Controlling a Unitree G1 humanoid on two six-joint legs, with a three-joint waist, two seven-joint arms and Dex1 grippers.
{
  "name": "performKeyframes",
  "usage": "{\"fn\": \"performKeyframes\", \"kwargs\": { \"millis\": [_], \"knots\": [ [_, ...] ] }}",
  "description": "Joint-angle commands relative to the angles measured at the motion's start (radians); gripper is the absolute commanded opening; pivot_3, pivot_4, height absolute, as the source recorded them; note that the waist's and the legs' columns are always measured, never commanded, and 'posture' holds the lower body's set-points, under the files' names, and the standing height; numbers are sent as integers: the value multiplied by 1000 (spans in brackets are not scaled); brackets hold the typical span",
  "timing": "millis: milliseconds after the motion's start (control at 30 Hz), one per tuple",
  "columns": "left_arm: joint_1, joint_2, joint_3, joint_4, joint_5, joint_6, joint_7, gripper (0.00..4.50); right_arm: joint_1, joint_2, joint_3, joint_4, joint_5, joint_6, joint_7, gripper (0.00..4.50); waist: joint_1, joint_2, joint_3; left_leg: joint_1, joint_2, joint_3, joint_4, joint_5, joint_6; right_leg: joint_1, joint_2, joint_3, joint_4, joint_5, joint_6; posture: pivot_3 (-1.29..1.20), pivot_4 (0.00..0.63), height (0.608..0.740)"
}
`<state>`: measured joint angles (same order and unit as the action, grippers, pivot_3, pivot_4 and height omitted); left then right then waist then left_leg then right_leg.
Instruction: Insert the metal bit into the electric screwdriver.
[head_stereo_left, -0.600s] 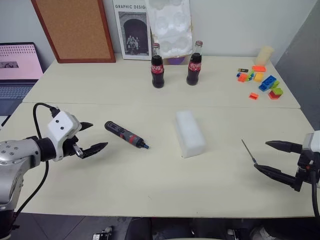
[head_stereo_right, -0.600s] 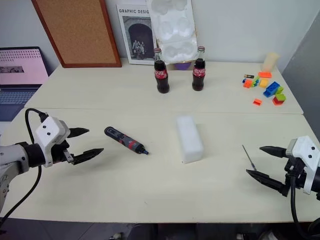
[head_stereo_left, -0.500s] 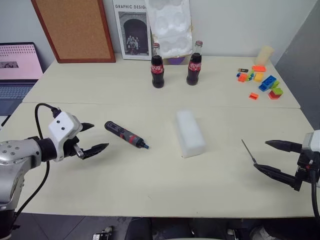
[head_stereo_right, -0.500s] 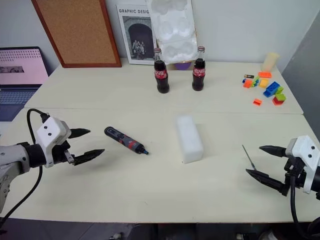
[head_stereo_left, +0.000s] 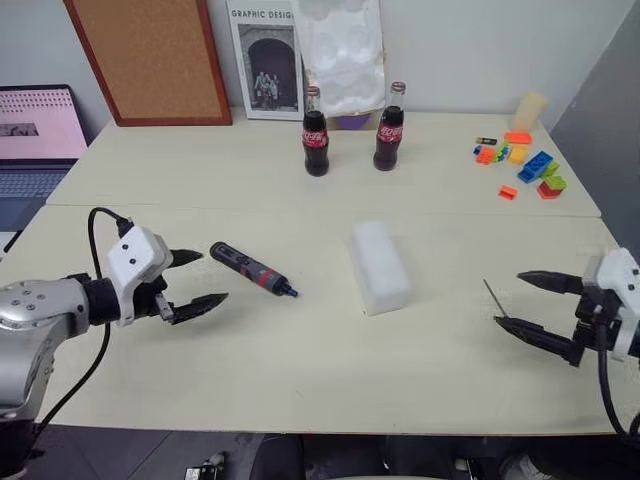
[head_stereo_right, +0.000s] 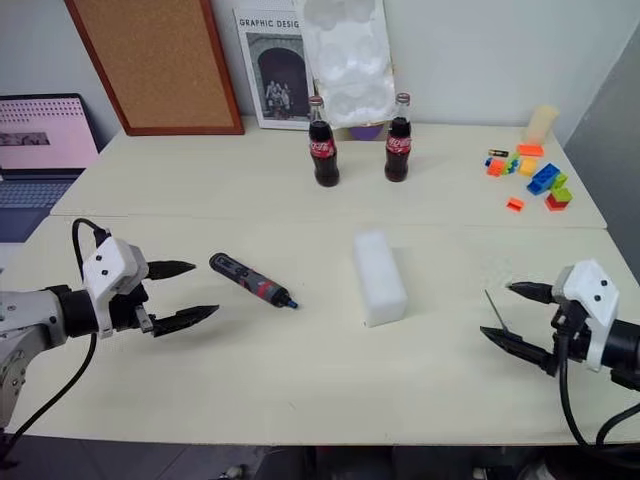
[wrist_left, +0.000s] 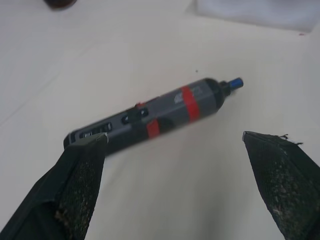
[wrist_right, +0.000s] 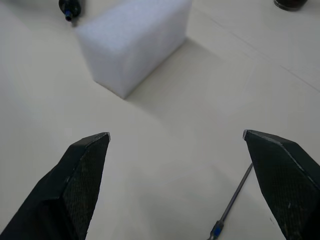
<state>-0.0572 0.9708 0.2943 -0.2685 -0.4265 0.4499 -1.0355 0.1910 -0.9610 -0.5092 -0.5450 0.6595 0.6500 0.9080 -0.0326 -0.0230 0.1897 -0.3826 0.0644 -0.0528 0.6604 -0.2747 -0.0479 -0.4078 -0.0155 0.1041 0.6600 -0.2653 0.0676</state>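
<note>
Grey-and-red electric screwdriver (head_stereo_left: 251, 270): flat on the cream table (head_stereo_left: 300, 350), left of centre; long axis diagonal, butt end toward the far left, blue tip toward the near right, aimed roughly at the near end of the white foam block (head_stereo_left: 380, 266).
Screwdriver versus left gripper (head_stereo_left: 196, 279): just beyond the fingertips and apart from them; in the left wrist view lying crosswise in front of the gap between the two black fingers (wrist_left: 75, 185), butt end near one fingertip, no contact.
Left gripper state: jaws spread wide, holding nothing, hovering low over the table.
Metal bit (head_stereo_left: 493, 297): thin dark rod flat on the table at the right side, well apart from the screwdriver, foam block between the two; long axis running from far left to near right.
Bit versus right gripper (head_stereo_left: 517, 298): just beside the fingertips; in the right wrist view (wrist_right: 232, 200) lying close to one finger, not touching.
Right gripper state: fingers wide apart, empty, tips pointing toward the table's middle.
Background: two cola bottles (head_stereo_left: 315, 145) upright at the far side.
</note>
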Motion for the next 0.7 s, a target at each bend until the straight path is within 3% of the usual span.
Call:
{"fn": "performKeyframes", "kwargs": {
  "millis": [33,333,700],
  "knots": [
    [-47,-16,-49,-118,-63,32,-9,4495,-100,21,53,-45,59,87,-98,4500,0,0,0,0,0,0,0,0,0,0,0,0,0,0,0,0,150,740],
    [-145,-33,-197,-235,-150,96,-70,4495,-343,204,258,-33,186,292,-307,4500,-1,0,0,0,0,-1,0,0,0,0,1,0,1,2,2,0,150,740],
    [-263,-89,-291,-210,-142,70,-105,4495,-510,350,383,114,256,457,-389,4500,0,0,0,-1,0,-2,0,0,0,-1,1,-1,1,4,1,0,150,740]
  ]
}}
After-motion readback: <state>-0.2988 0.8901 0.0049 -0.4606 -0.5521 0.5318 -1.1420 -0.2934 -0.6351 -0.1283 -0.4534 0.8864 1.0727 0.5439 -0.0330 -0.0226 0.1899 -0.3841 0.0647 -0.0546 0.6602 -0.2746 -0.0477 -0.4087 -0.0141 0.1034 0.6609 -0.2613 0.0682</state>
